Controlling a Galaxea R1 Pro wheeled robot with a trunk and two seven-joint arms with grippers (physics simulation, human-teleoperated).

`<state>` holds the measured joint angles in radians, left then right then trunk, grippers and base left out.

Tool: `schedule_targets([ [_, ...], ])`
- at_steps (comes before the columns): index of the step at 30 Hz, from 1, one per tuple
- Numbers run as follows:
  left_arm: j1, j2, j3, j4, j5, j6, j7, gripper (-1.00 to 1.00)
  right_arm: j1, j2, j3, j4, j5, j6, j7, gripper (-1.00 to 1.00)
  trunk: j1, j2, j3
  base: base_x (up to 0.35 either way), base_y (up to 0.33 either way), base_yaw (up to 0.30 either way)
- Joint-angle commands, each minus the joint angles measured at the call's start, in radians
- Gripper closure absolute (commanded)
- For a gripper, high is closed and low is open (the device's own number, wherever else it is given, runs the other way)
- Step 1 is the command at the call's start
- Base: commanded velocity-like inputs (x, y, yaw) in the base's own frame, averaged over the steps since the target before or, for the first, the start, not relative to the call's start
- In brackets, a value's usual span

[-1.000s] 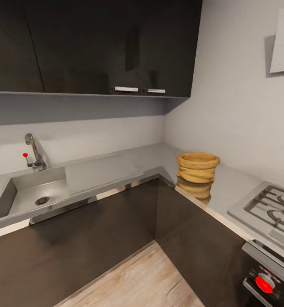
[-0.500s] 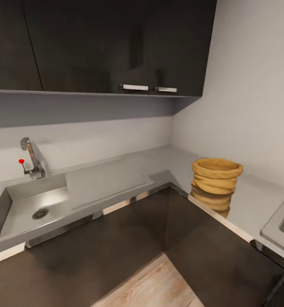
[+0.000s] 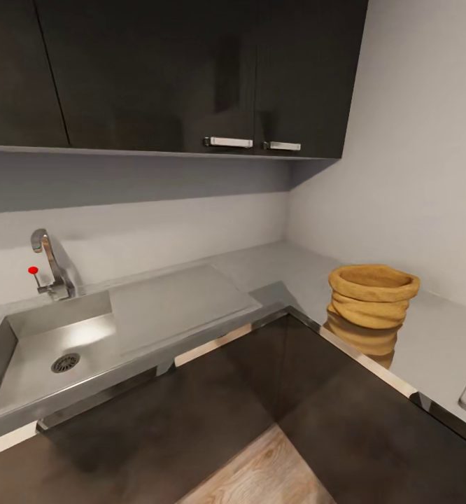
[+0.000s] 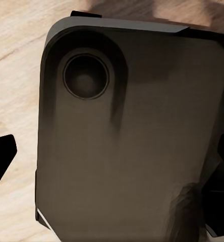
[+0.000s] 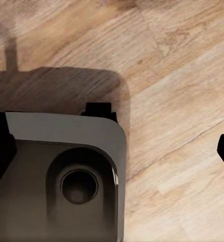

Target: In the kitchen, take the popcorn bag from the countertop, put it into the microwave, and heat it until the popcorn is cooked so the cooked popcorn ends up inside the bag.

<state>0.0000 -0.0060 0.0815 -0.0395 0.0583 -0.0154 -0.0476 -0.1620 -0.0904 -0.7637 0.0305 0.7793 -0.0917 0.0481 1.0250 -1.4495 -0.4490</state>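
One popcorn bag (image 3: 373, 295) stands near the countertop (image 3: 436, 336) front edge; both arms' fingers spread open.

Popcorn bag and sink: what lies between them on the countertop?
Head view: a bare grey stretch of countertop separates the sink from the popcorn bag; nothing stands there.

Kitchen: sink (image 3: 47, 350), faucet (image 3: 50, 262), cabinets (image 3: 177, 70)

Dark wall cabinets (image 3: 170, 73) hang over pale grey walls (image 3: 415, 154); a steel sink (image 3: 47, 350) with its faucet (image 3: 50, 262) sits above dark base cabinets (image 3: 212, 413) and wood-plank floor (image 3: 261, 472)
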Motion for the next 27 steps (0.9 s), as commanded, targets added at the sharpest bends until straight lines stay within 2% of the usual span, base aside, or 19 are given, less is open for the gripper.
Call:
schedule_targets([
  [1, 0.0, 0.0, 0.007, 0.0, 0.006, -0.001, -0.005, -1.0, -0.001, -0.001, -0.008, 0.003, 0.005, -0.006, 0.001, -1.0, 0.0, -0.001, -0.001, 0.0, 0.0, 0.0],
  [7, 0.0, 0.0, 0.007, 0.0, 0.005, -0.001, -0.005, -1.0, -0.001, 0.004, -0.008, 0.003, 0.006, -0.011, 0.001, -1.0, 0.0, -0.001, -0.001, 0.0, 0.0, -0.045],
  [21, 0.0, -0.001, 0.009, 0.0, 0.003, -0.003, -0.005, -1.0, -0.001, 0.004, -0.008, 0.003, 0.006, -0.011, 0.0, -1.0, 0.0, -0.001, -0.001, 0.0, 0.003, -0.232],
  [27, 0.0, -0.001, 0.008, 0.0, 0.003, -0.003, -0.005, -1.0, -0.001, 0.005, -0.008, 0.003, 0.006, -0.011, 0.0, -1.0, 0.0, -0.001, -0.001, 0.0, 0.194, -0.219],
])
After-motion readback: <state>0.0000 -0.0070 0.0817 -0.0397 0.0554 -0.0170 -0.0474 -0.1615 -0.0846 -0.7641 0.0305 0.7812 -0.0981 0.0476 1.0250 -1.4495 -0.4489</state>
